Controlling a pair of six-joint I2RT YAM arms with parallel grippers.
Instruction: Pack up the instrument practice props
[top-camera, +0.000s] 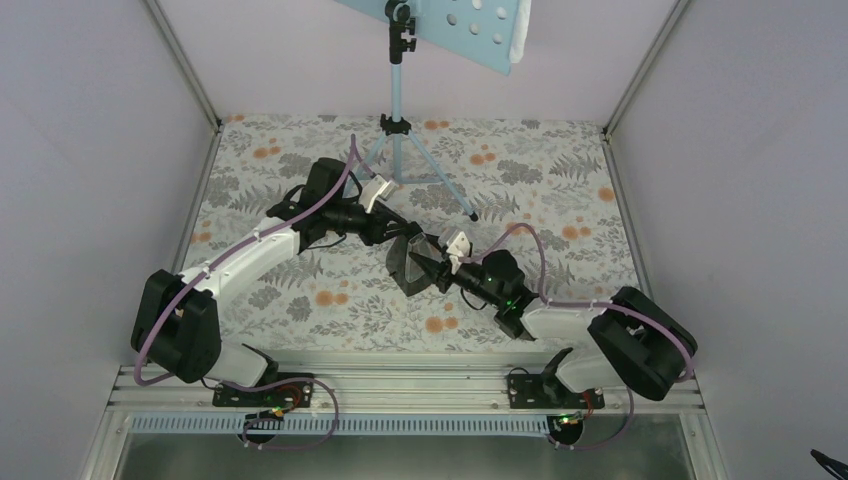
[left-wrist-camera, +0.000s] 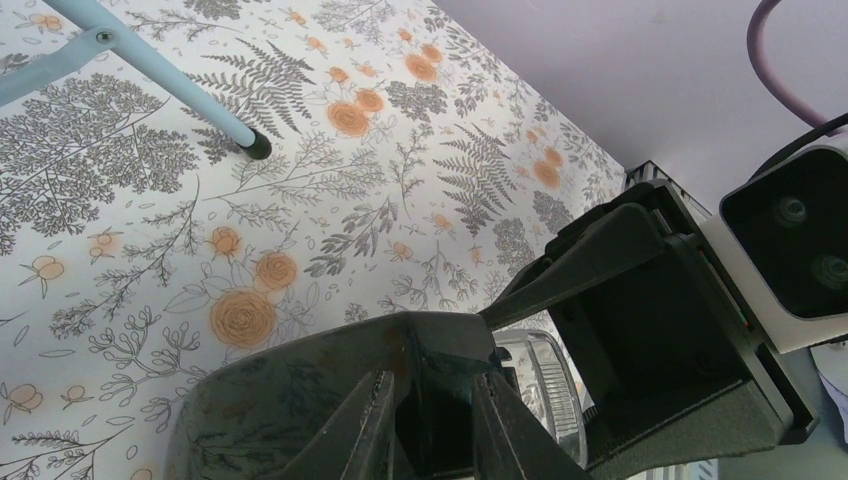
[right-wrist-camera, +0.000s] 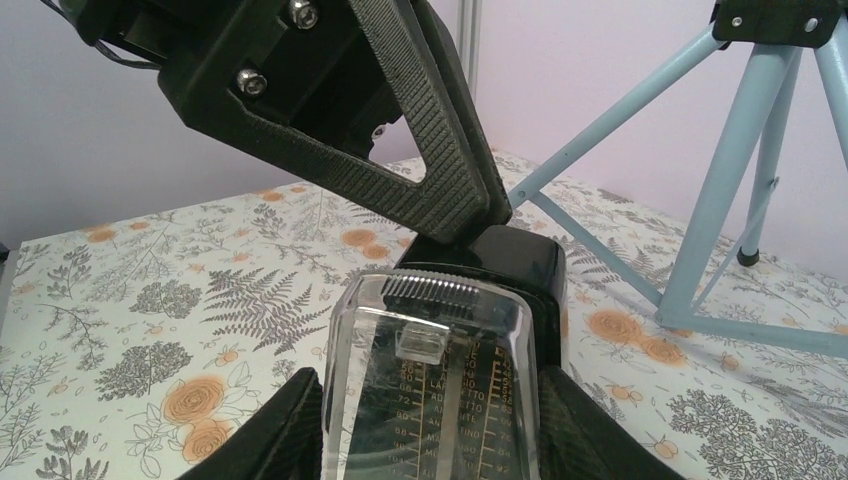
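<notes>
The black wedge-shaped box (top-camera: 404, 264) is held up mid-table above the floral cloth. It is a metronome with a clear front cover (right-wrist-camera: 430, 380). My left gripper (top-camera: 408, 243) is shut on the box's top ridge (left-wrist-camera: 440, 345) from the far left. My right gripper (top-camera: 428, 266) closes on the clear cover's two sides from the near right, its fingers (right-wrist-camera: 262, 432) touching it. The light blue tripod music stand (top-camera: 398, 120) stands behind, its hole-dotted tray (top-camera: 450, 25) at the top edge. A pale strip (top-camera: 518, 42) lies at the tray's right end; I cannot tell if it is the lavender sheet.
The stand's legs (right-wrist-camera: 720, 200) spread on the cloth just behind the box, one foot (left-wrist-camera: 258, 147) close to my left gripper. Lilac walls with metal posts (top-camera: 185, 65) close the table's sides and back. The metal rail (top-camera: 400, 395) with the arm bases runs along the near edge.
</notes>
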